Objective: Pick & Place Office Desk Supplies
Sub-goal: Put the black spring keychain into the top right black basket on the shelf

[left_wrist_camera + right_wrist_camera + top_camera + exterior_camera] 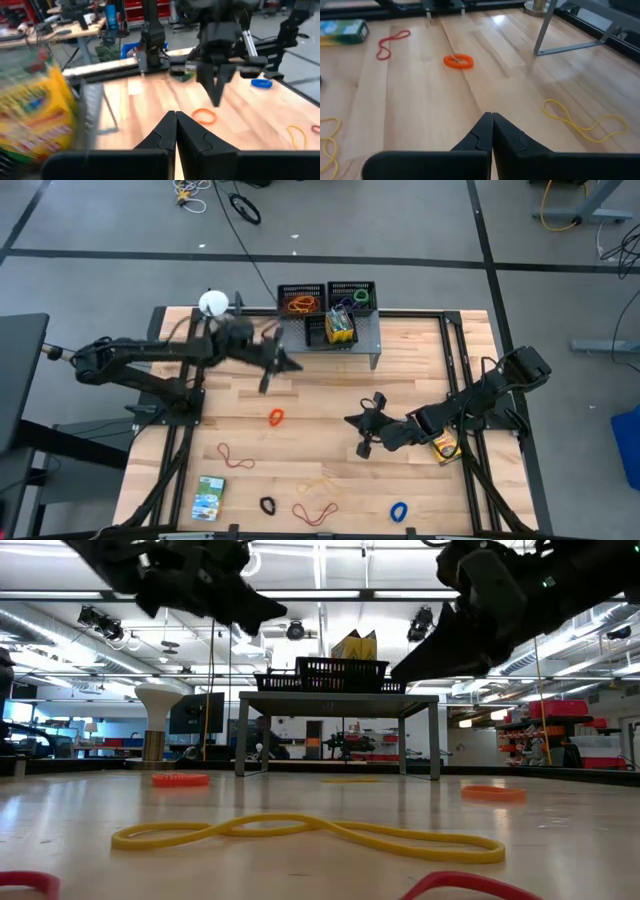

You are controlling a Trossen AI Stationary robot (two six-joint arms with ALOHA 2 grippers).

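Note:
Rubber bands lie flat on the wooden table (420, 370): orange (276, 417), red (237, 457), yellow (320, 480), black (267, 505), a second red one (315, 512) and blue (399, 510). A green-white box (209, 498) lies near the front left. On the grey shelf (365, 340) stand three black mesh trays (300, 300) (352, 295) and a yellow box (340, 328). My left gripper (295, 366) hovers shut just in front of the shelf. My right gripper (350, 420) hovers shut to the right of the orange band (458, 61). Neither holds anything.
A white ball on a stand (211, 303) is at the far left corner. Another yellow box (445, 446) lies under my right arm near the table's right edge. The shelf's legs (545, 30) stand on the far middle of the table.

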